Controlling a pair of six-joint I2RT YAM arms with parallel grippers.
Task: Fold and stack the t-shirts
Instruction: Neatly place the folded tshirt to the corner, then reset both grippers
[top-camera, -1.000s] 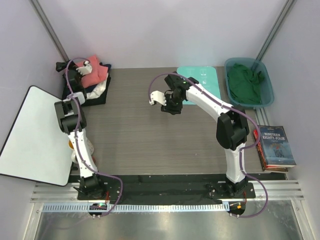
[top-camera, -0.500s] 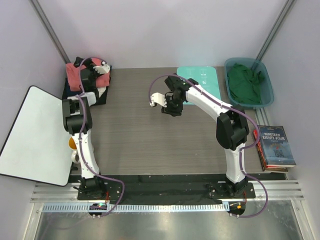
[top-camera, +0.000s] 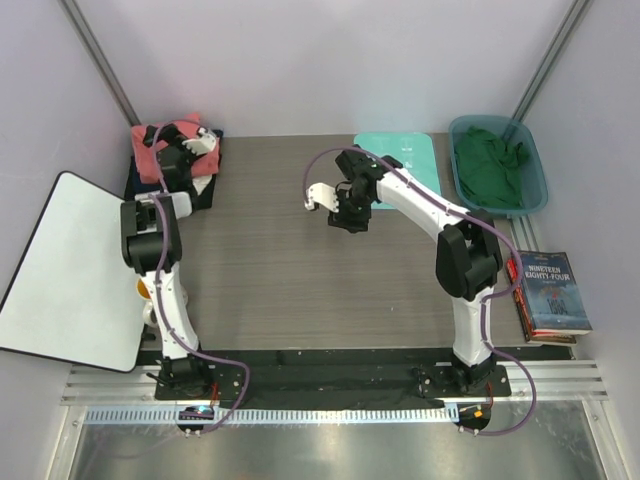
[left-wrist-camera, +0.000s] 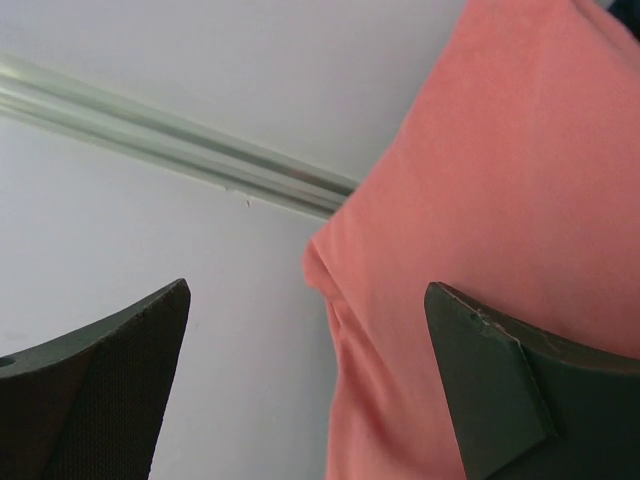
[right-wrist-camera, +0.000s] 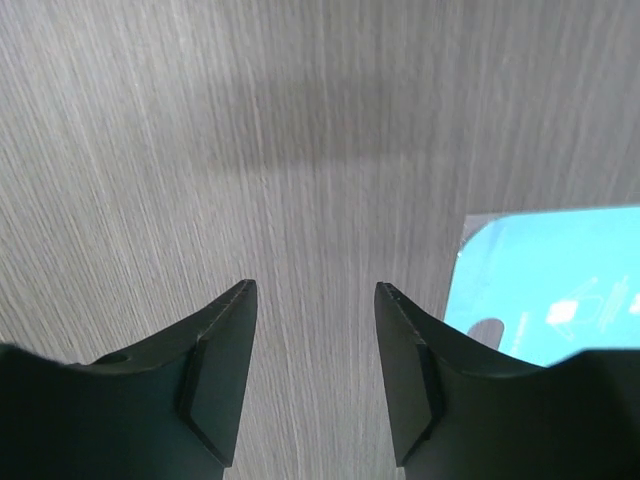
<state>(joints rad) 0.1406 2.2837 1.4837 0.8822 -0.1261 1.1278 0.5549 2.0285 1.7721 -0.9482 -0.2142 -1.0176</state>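
Your left pincer (left-wrist-camera: 307, 290) gapes wide beside the coral-red t-shirt (left-wrist-camera: 480, 200), topping the pile (top-camera: 205, 180) at the far-left tabletop (top-camera: 280, 260) corner; your right pincer (right-wrist-camera: 315, 286) stands apart, empty, over the tabletop's middle

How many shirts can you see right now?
4. A coral shirt tops the far-left pile, over a white shirt and a navy shirt; a green shirt lies in the bin at far right. Others may be hidden under these.
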